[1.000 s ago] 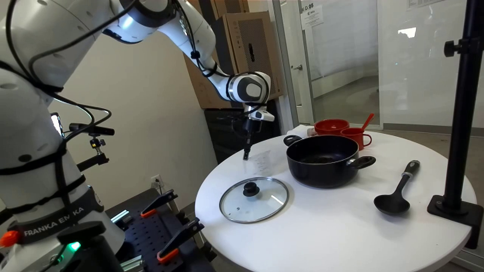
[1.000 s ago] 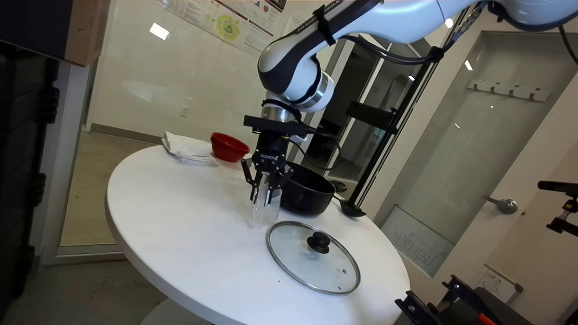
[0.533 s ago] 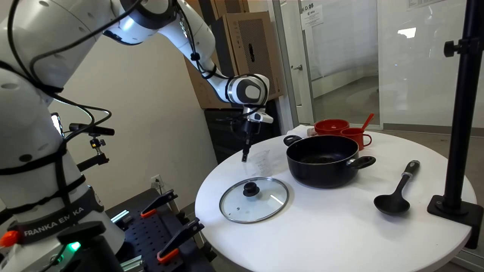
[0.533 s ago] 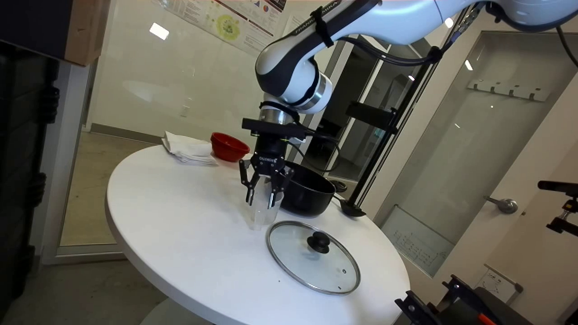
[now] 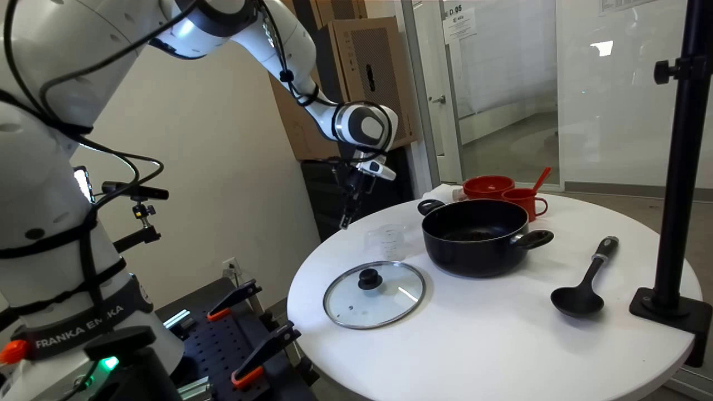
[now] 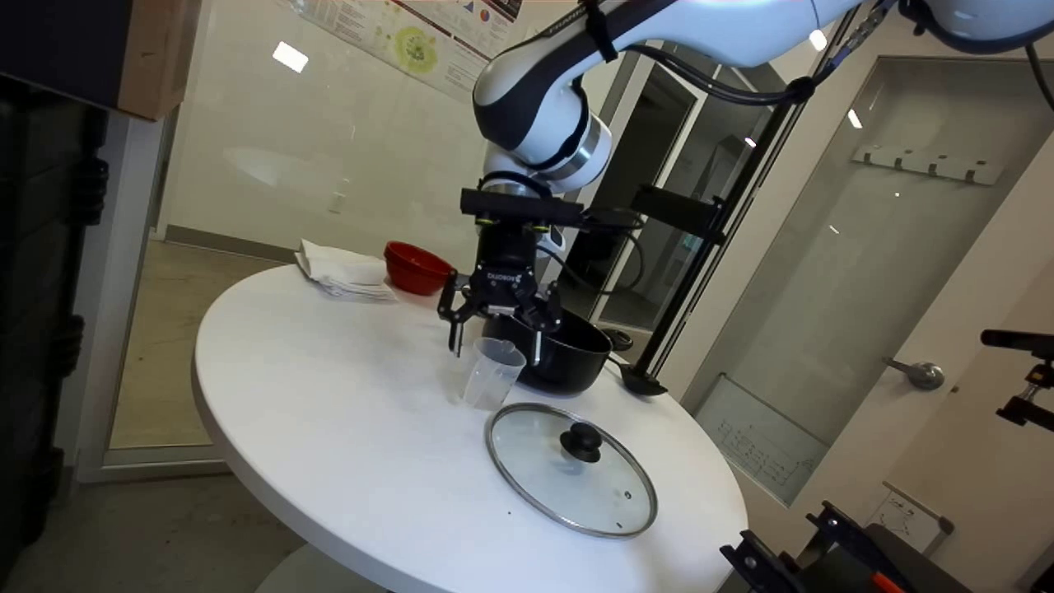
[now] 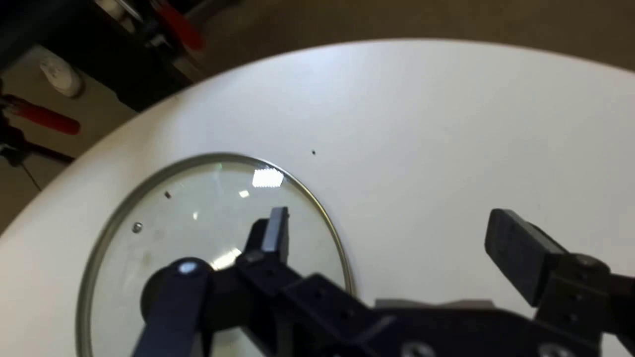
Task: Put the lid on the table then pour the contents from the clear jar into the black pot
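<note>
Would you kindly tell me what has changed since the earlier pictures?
The gripper has opened wider, let go of the clear jar and risen slightly; the jar now stands upright on the table. The lid, black pot and ladle have stayed put.

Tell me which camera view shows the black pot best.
An exterior view with nothing in front of the black pot shows it best: whole, with both side handles. In an exterior view where the gripper stands before it, part of the pot is covered. The wrist view shows none of it.
</note>
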{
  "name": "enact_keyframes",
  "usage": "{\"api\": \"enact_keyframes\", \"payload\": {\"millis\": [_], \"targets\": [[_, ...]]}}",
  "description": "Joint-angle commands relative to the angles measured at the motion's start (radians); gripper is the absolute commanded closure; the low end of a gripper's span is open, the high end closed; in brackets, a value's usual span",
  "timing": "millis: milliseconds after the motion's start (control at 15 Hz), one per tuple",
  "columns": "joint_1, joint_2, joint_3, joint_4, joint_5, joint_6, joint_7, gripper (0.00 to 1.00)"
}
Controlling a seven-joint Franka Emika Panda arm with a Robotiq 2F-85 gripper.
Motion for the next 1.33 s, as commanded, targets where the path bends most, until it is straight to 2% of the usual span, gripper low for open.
{"api": "enact_keyframes", "payload": {"millis": [0,200,800,867,933,1267], "targets": [[0.001,-0.01,-0.004,0.009,0.008,-0.052,-0.014,0.0],[0.005,-0.038,-0.005,0.0,-0.033,-0.055,-0.065,0.0],[0.052,-0.165,-0.012,-0.111,-0.218,0.243,-0.26,0.0],[0.052,-0.182,-0.01,-0.119,-0.231,0.237,-0.285,0.0],[0.048,-0.113,-0.009,-0.048,-0.196,0.202,-0.237,0.0],[0.047,-0.16,-0.006,-0.084,-0.211,0.207,-0.271,0.0]]}}
